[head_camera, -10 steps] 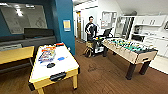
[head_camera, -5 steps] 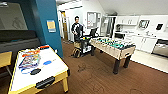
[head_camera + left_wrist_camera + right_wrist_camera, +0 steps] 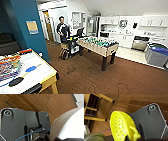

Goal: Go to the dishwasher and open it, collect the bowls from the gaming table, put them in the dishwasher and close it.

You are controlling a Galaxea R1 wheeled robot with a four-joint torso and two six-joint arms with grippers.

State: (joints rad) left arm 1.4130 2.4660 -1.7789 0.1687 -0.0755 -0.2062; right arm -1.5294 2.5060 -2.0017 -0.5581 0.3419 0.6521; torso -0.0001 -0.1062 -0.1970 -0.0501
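In the head view the table-football table [image 3: 98, 45] stands mid-room with its green field and rods. The steel-grey dishwasher [image 3: 139, 43] sits under the white counter at the far right; I cannot tell how its door stands. A yellow perforated bowl [image 3: 120, 127] hangs above the wooden floor in the right wrist view, with my right gripper [image 3: 127, 138] shut on its rim by the handle. A white bowl [image 3: 70, 125] looms large in the left wrist view, held at its edge by my left gripper [image 3: 46, 137].
An air-hockey table [image 3: 25, 72] stands close at the front left beside a teal wall [image 3: 30, 27]. A person [image 3: 63, 30] stands with a cart [image 3: 71, 46] behind the football table. Grey bins [image 3: 157, 53] stand near the dishwasher. Yellow wooden legs [image 3: 96, 109] pass below my right wrist.
The whole head picture has shifted left, so the camera has turned right. The kitchen counter and dishwasher now show further in, and the air-hockey table sits nearer the left edge.
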